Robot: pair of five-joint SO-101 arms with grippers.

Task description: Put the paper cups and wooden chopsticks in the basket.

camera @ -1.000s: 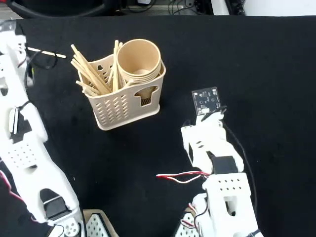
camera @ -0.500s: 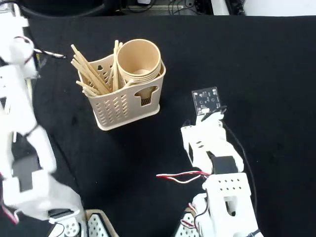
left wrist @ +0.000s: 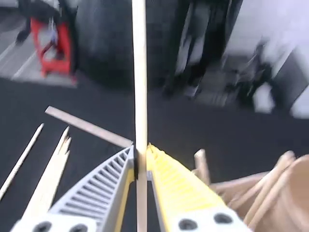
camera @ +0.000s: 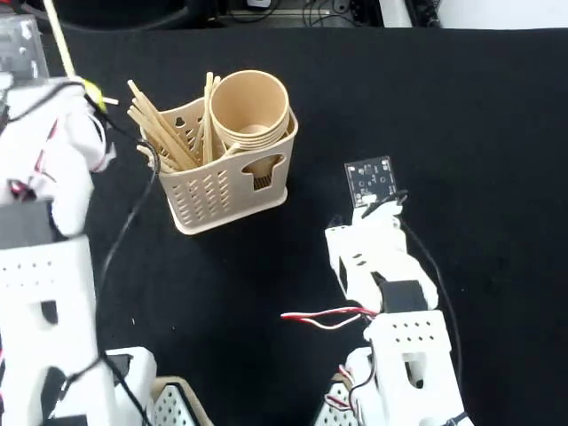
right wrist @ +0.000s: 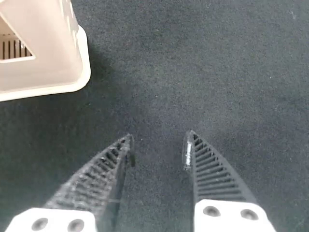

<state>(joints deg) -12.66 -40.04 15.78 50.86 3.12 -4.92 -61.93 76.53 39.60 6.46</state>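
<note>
**Setting:** robotics lab or workshop.
**Bench** (camera: 461, 115): draped in black cloth.
**Fittings:** two white printed-plastic arms mounted at the bench's near edge, left arm (camera: 44, 266) and right arm (camera: 390, 293). Loose red-and-white wires (camera: 324, 316) run off the right arm, and a bare circuit board (camera: 371, 179) sits at its wrist. The right end effector (right wrist: 158, 140) is ribbed printed plastic.
**Beyond the bench's far edge:** cables (camera: 319, 11).
**Room behind:** grey floor (left wrist: 14, 65), red stand (left wrist: 53, 34), both blurred.
</note>
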